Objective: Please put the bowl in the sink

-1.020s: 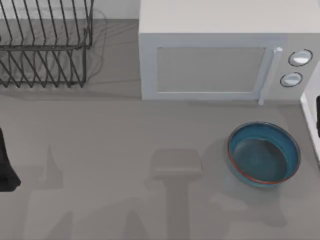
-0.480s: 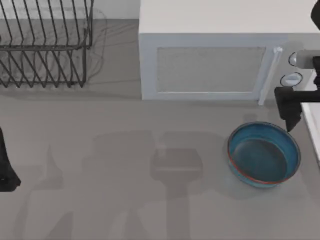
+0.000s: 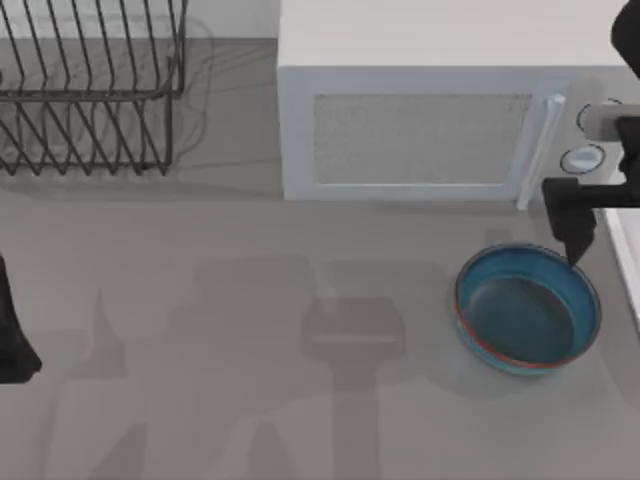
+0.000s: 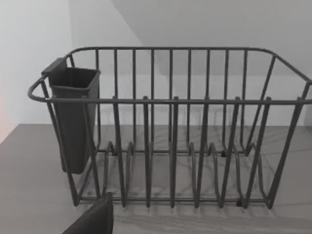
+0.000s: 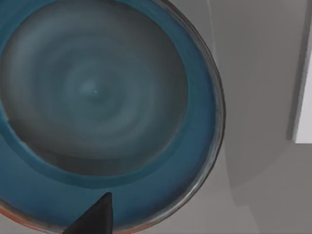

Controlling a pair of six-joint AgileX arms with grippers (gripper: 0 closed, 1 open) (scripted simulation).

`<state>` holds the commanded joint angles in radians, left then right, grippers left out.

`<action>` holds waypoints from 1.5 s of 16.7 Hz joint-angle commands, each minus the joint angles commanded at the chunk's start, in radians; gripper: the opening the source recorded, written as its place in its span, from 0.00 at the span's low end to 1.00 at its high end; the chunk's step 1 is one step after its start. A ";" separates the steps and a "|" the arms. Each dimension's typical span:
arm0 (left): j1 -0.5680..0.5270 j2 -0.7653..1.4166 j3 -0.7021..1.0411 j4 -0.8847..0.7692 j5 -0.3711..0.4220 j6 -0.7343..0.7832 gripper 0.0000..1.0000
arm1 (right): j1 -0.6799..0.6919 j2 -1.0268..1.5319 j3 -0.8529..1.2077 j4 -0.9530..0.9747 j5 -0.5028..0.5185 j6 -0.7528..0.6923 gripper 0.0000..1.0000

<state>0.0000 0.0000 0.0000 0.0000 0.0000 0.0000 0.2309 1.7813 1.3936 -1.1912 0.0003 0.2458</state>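
Now that the right gripper [image 3: 577, 248] has been brought over the bowl [image 3: 527, 309]'s far rim, a grasp is being prepared; finger state cannot be told.

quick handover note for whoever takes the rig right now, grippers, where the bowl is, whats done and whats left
Right gripper: above the far right rim of the bowl, in front of the microwave; it holds nothing.
Left gripper: parked at the table's left edge, facing the dish rack.
Bowl: upright and empty on the table, right side, in front of the microwave.
Done: right arm positioned over the bowl.
Left: grasp the rim, lift, carry the bowl to the sink and release it.
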 joint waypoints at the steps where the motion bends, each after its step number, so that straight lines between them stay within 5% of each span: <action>1: 0.000 0.000 0.000 0.000 0.000 0.000 1.00 | 0.005 0.013 -0.020 0.024 0.000 0.003 1.00; 8: 0.000 0.000 0.000 0.000 0.000 0.000 1.00 | 0.009 0.089 -0.251 0.332 0.000 0.008 1.00; 15: 0.000 0.000 0.000 0.000 0.000 0.000 1.00 | 0.003 0.109 -0.249 0.366 0.001 0.003 1.00; 25: 0.000 0.000 0.000 0.000 0.000 0.000 1.00 | 0.003 0.109 -0.249 0.366 0.001 0.003 0.25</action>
<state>0.0000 0.0000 0.0000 0.0000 0.0000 0.0000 0.2342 1.8902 1.1441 -0.8247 0.0011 0.2492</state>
